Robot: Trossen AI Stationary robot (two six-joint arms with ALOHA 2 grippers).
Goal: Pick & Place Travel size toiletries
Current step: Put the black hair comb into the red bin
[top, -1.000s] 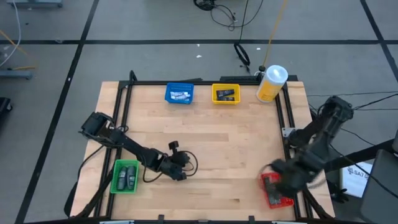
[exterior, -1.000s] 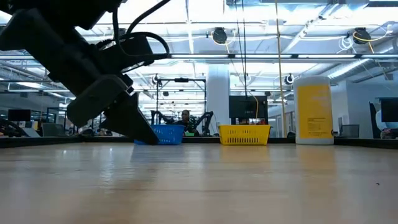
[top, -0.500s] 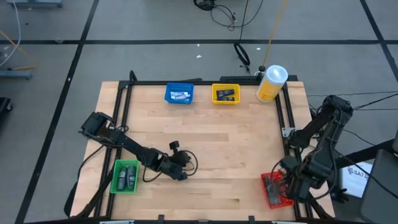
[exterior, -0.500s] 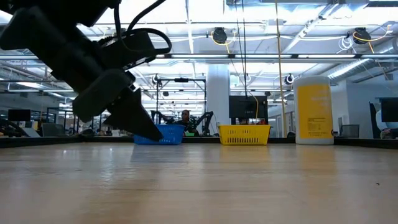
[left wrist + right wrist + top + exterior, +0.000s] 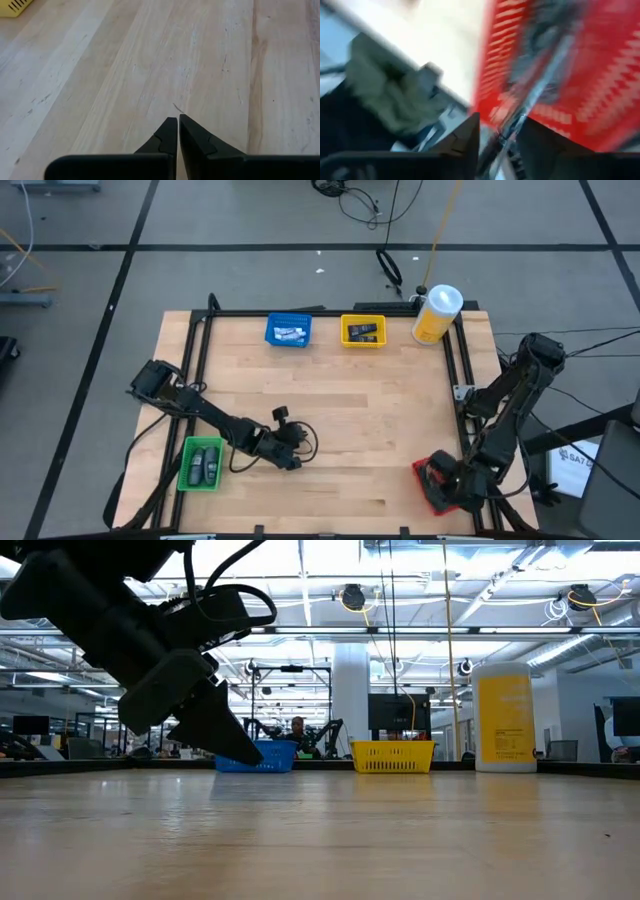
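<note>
Dark travel size toiletries lie in the green bin (image 5: 200,463) at the table's near left. Others lie in the blue bin (image 5: 288,330), the yellow bin (image 5: 363,331) and the red bin (image 5: 432,486) at the near right corner. My right gripper (image 5: 450,482) hangs over the red bin. In the blurred right wrist view it is open (image 5: 500,125), with a silver-grey toiletry (image 5: 535,85) below its fingers. My left gripper (image 5: 303,443) is shut (image 5: 177,120) low over bare wood, right of the green bin. My right gripper's fingers (image 5: 470,131) are still above the silver-grey toiletry in the red bin.
A big yellow bottle with a white cap (image 5: 437,313) stands at the far right corner. A black frame (image 5: 455,380) runs along the table's edges. Bare wood (image 5: 370,420) fills the middle of the table. Beyond the far edge, the low view shows a workshop room.
My right gripper swung out toward the table's right edge, then came back over the red bin, lower and nearer the near edge. The red bin now sits slightly turned from where it was. My left arm kept still.
</note>
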